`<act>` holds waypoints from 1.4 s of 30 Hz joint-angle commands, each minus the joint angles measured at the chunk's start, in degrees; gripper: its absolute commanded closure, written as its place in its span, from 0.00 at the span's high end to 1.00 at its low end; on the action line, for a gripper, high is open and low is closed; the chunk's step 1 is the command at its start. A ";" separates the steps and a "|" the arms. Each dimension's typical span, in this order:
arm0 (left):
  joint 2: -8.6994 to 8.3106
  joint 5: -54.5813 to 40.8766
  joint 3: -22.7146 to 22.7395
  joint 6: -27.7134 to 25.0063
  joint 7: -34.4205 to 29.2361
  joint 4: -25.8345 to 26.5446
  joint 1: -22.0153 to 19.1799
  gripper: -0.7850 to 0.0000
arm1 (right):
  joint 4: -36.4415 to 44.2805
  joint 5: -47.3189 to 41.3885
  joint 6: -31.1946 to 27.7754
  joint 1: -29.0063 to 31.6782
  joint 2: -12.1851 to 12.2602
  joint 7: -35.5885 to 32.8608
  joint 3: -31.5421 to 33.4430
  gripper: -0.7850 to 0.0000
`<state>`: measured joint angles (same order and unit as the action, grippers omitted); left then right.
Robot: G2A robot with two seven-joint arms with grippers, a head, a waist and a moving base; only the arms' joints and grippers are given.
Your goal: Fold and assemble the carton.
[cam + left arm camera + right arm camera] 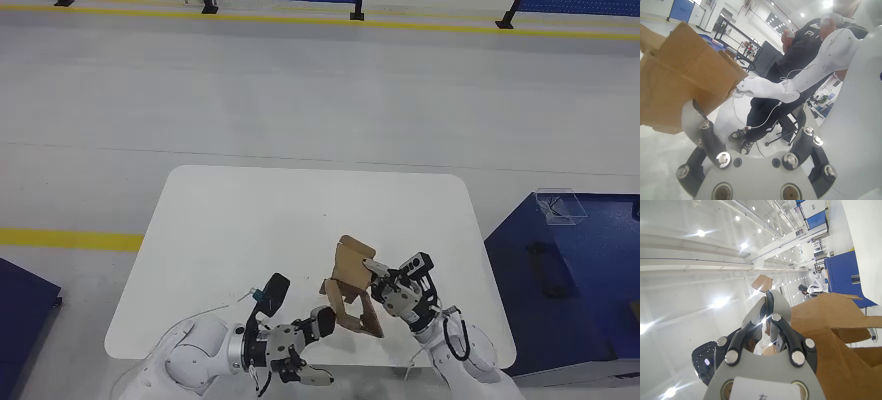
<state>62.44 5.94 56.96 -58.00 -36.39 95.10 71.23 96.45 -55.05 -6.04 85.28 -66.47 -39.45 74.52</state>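
Carton (350, 288) sits near the middle of the desk's (250, 220) front edge, between my two arms, and seems raised off the surface; I judge that this leaves its flaps free to swing. My right jaws are pressed together on a thin flap at its side, which steadies it; my left jaws stand wide apart, one finger (690, 113) against a lower panel, probably placed to push or take a fold. It is plain brown cardboard, only half formed; the panels are creased at odd angles, the flaps hang loose, and one edge looks ragged.
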 commanded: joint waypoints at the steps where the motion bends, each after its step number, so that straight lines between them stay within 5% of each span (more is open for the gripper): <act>1: -0.10 0.46 0.42 0.00 0.12 -0.04 0.09 1.00 | 0.03 -0.02 0.04 0.00 0.00 0.02 0.05 0.00; 20: -0.10 0.46 0.42 0.00 0.12 -0.04 0.09 1.00 | 0.03 -0.02 0.04 0.00 0.00 0.02 0.05 0.00; 23: -0.22 2.02 2.05 0.00 2.52 2.60 0.51 1.00 | 0.78 -5.47 2.02 0.08 -0.37 2.93 0.07 0.00; 29: -0.75 22.15 11.83 1.00 10.95 10.80 6.07 1.00 | -1.48 -22.51 12.06 -1.73 -1.05 9.71 1.80 0.00; 32: -0.58 37.76 16.20 8.28 15.39 15.96 8.36 1.00 | -3.37 -32.30 19.09 -3.36 -1.34 15.31 2.77 0.00; 42: -0.73 41.92 16.79 8.99 13.33 16.35 7.83 1.00 | -3.77 -36.09 22.00 -3.86 -1.46 17.32 2.95 0.00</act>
<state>61.84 44.84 73.20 -49.70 -21.03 111.07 79.55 92.87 -89.85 15.29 81.19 -67.86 -22.94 77.63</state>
